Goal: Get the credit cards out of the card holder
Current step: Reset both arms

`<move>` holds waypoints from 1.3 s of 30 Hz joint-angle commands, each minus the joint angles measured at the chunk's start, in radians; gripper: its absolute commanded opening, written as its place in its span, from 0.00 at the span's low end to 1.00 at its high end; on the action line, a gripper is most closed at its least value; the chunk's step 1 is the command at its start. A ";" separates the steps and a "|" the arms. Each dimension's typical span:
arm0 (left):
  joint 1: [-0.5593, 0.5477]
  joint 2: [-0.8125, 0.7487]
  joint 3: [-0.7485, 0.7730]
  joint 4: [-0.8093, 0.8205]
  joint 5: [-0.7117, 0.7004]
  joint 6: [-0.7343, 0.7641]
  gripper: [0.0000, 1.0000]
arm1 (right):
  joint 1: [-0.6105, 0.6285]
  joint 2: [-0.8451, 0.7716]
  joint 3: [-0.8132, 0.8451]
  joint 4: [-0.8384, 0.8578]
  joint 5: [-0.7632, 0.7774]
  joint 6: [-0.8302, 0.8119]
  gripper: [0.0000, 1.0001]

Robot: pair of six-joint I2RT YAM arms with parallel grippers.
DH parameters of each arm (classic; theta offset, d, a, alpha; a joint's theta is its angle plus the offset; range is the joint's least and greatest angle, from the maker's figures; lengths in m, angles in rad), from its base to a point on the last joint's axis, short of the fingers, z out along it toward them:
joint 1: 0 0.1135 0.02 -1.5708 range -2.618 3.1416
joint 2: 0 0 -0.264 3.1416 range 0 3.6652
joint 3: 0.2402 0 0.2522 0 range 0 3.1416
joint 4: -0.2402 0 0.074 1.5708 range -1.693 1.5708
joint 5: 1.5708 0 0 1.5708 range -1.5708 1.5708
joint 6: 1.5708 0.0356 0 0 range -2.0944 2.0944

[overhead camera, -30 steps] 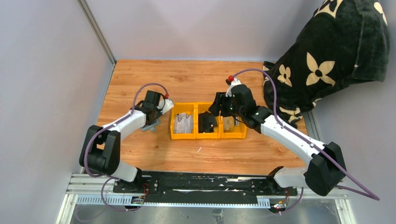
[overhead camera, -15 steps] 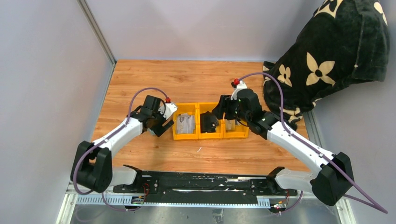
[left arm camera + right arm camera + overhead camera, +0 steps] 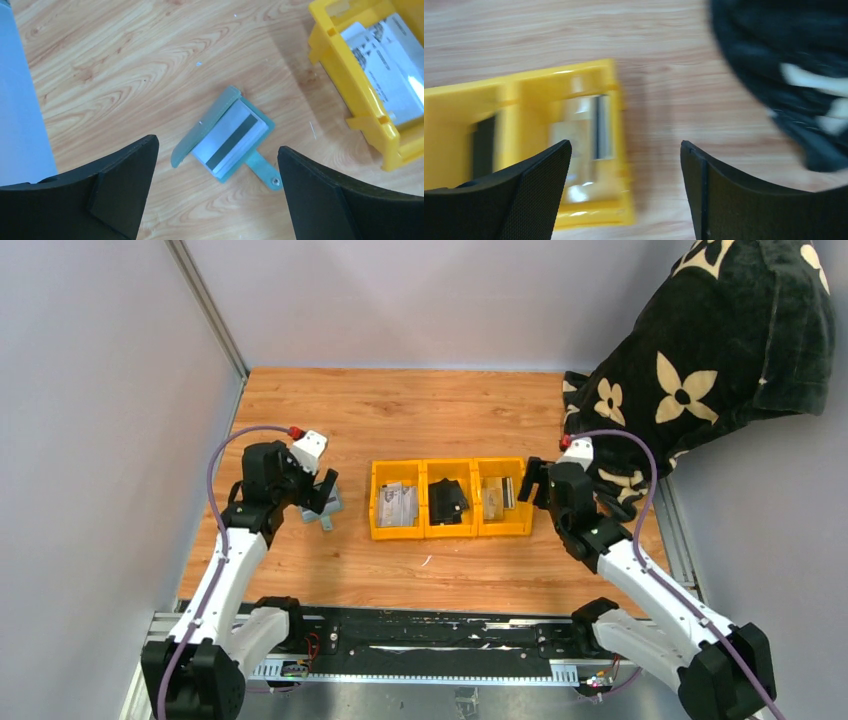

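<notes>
The sage-green card holder (image 3: 201, 134) lies on the wood with its flap open, left of the yellow bin (image 3: 448, 532). A small stack of credit cards (image 3: 231, 140) sits inside it, the top one whitish with a dark stripe. More cards lie in the bin's left compartment (image 3: 397, 503) and right compartment (image 3: 497, 496). My left gripper (image 3: 215, 150) hangs open above the card holder and holds nothing. My right gripper (image 3: 625, 146) is open and empty over the bin's right end, the scene blurred in its wrist view. In the top view the left gripper (image 3: 320, 490) and the right gripper (image 3: 538, 482) flank the bin.
A black lumpy object (image 3: 447, 500) fills the bin's middle compartment. A black cloth with cream flowers (image 3: 700, 360) is heaped at the back right, close to my right arm. Grey walls close off the left side and the back.
My left gripper opened wide and rose higher above the table. My right gripper left the bin's middle, swung right past its end and opened wider.
</notes>
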 commanded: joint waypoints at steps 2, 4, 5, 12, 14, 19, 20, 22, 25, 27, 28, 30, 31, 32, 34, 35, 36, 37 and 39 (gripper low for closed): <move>0.043 -0.036 -0.174 0.307 0.007 -0.071 1.00 | -0.066 -0.052 -0.195 0.276 0.411 -0.186 0.86; 0.096 -0.020 -0.218 0.453 -0.010 -0.106 1.00 | -0.094 -0.042 -0.253 0.387 0.487 -0.251 0.87; 0.113 -0.005 -0.233 0.520 -0.011 -0.125 1.00 | -0.120 -0.026 -0.262 0.399 0.494 -0.256 0.87; 0.168 0.216 -0.297 0.829 0.060 -0.291 1.00 | -0.318 0.087 -0.387 0.632 0.476 -0.208 0.87; 0.179 0.273 -0.345 0.936 0.088 -0.328 1.00 | -0.348 0.106 -0.423 0.736 0.437 -0.252 0.88; 0.195 0.351 -0.474 1.325 0.116 -0.431 1.00 | -0.412 0.188 -0.453 0.831 0.353 -0.277 0.88; 0.195 0.379 -0.490 1.384 0.138 -0.433 1.00 | -0.421 0.215 -0.464 0.881 0.333 -0.281 0.88; 0.192 0.385 -0.492 1.403 0.147 -0.432 1.00 | -0.428 0.287 -0.477 0.970 0.281 -0.289 0.88; 0.182 0.367 -0.542 1.474 0.100 -0.430 1.00 | -0.428 0.375 -0.447 1.044 0.150 -0.378 0.88; 0.145 0.356 -0.624 1.565 0.002 -0.406 1.00 | -0.427 0.395 -0.442 1.032 0.000 -0.433 0.88; 0.110 0.378 -0.645 1.644 -0.044 -0.376 1.00 | -0.426 0.438 -0.473 1.126 -0.006 -0.447 0.88; 0.069 0.457 -0.677 1.798 -0.106 -0.369 1.00 | -0.426 0.538 -0.539 1.403 0.021 -0.469 0.89; 0.066 0.443 -0.664 1.726 -0.127 -0.371 1.00 | -0.427 0.520 -0.531 1.376 0.021 -0.463 0.90; 0.065 0.404 -0.610 1.591 -0.139 -0.369 1.00 | -0.433 0.482 -0.495 1.236 0.010 -0.443 0.90; 0.059 0.408 -0.543 1.446 -0.169 -0.375 1.00 | -0.438 0.471 -0.417 1.051 0.022 -0.425 0.90; 0.058 0.420 -0.558 1.502 -0.174 -0.367 1.00 | -0.436 0.487 -0.434 1.144 0.021 -0.435 0.90; 0.057 0.426 -0.558 1.520 -0.174 -0.366 1.00 | -0.436 0.510 -0.458 1.215 0.021 -0.450 0.91; 0.057 0.414 -0.552 1.490 -0.175 -0.366 1.00 | -0.432 0.515 -0.460 1.219 0.027 -0.454 0.91; 0.057 0.414 -0.549 1.473 -0.175 -0.364 1.00 | -0.431 0.489 -0.448 1.157 0.026 -0.445 0.91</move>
